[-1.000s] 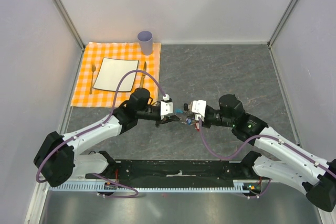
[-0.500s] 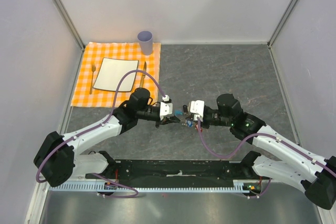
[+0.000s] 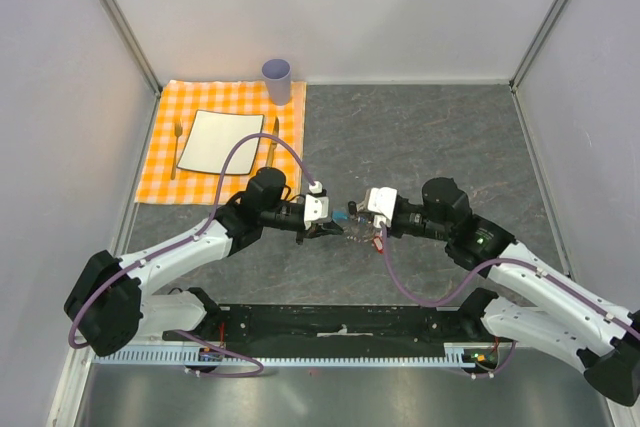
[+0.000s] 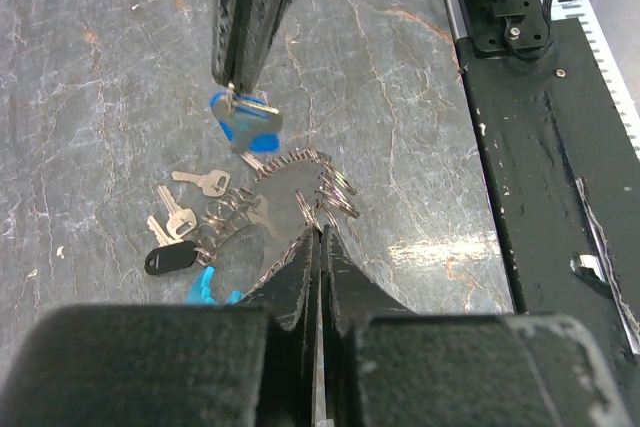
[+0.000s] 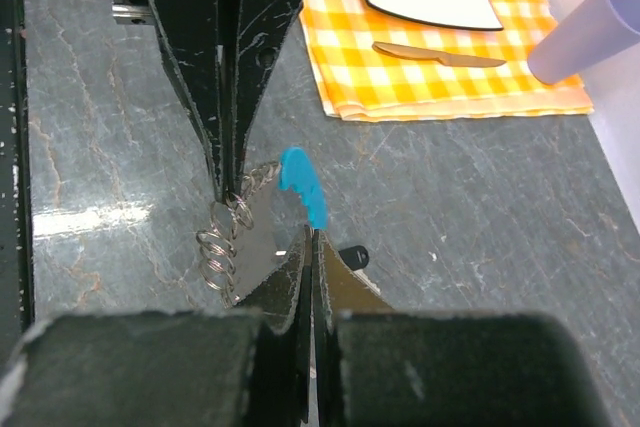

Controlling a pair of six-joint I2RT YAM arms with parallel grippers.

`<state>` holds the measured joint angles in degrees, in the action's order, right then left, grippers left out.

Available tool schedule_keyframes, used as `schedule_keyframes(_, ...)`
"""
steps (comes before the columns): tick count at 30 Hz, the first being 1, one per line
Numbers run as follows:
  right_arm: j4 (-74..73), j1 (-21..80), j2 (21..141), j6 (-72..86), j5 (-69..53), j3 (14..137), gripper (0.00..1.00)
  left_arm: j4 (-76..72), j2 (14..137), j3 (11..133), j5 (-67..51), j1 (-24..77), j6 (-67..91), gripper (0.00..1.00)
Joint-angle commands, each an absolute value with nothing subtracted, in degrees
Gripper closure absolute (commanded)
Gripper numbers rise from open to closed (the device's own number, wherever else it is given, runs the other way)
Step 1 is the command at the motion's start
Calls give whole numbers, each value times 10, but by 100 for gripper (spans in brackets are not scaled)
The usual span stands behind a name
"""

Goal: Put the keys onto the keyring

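One left tool (image 4: 318, 237), one right tool (image 5: 308, 237), one keyring (image 4: 300, 167), one plate (image 3: 220, 142), one cup (image 3: 277, 79).

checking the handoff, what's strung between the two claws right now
Nothing: the keyring hangs from the left claw only. The left wrist view shows it best.

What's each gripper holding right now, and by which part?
Only the left holds the keyring: the left gripper pinches its silver chain, and the right gripper pinches a separate small blue and silver piece.
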<state>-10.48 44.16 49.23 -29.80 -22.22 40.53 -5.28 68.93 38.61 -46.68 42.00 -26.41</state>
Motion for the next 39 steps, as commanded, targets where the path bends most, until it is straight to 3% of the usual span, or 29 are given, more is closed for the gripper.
schedule_keyframes(1,-114,445,518,-308,-271,432,100,-77,677,401,-490,423,-285,98)
schedule_keyframes(39,-130,446,554,-316,-346,442,100,-65,699,415,-527,423,-289,98)
